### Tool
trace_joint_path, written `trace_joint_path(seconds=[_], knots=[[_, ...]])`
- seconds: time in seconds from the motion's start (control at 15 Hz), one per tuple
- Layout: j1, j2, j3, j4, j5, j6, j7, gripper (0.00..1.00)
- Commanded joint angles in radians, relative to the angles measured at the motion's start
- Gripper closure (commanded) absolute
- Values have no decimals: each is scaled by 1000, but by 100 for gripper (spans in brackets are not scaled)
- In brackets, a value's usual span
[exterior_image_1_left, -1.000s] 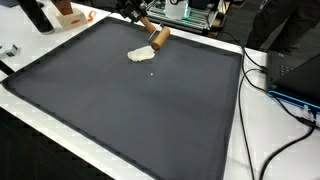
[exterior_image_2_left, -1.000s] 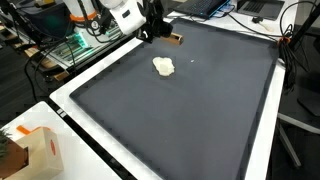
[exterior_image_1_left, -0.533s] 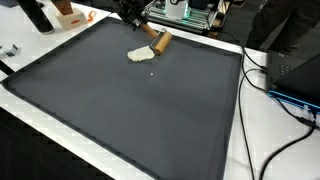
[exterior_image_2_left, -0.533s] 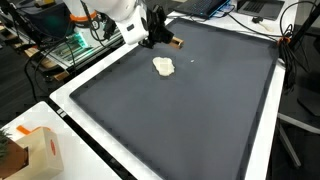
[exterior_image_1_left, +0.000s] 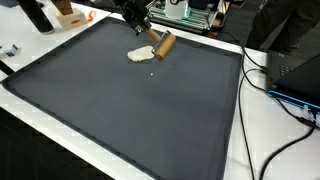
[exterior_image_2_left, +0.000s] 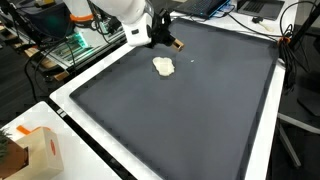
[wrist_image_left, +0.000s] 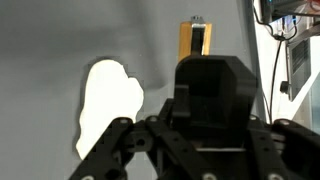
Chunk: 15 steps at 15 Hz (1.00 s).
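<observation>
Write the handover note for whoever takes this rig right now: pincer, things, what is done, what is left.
Pincer: above the far edge of the dark mat, holding the brown wooden piece.
Things: the brown wooden piece is held above the mat, with the white lump close beside it. In the wrist view the two are apart.
Done: the pincer is holding the piece.
Left: the brown piece is in the pincer, so check the grip before moving.
</observation>
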Motion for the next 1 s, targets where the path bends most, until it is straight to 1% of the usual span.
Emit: trace_joint_path(seconds=[0.0,0.2,0.47,0.93], knots=[[-6,-17,17,8,-49,1,113,76],[-3,-36,23,11,-98,1,184,76],[10,-78,35,11,-205,19,308,76],[33,-184,69,23,-450,48,544,76]])
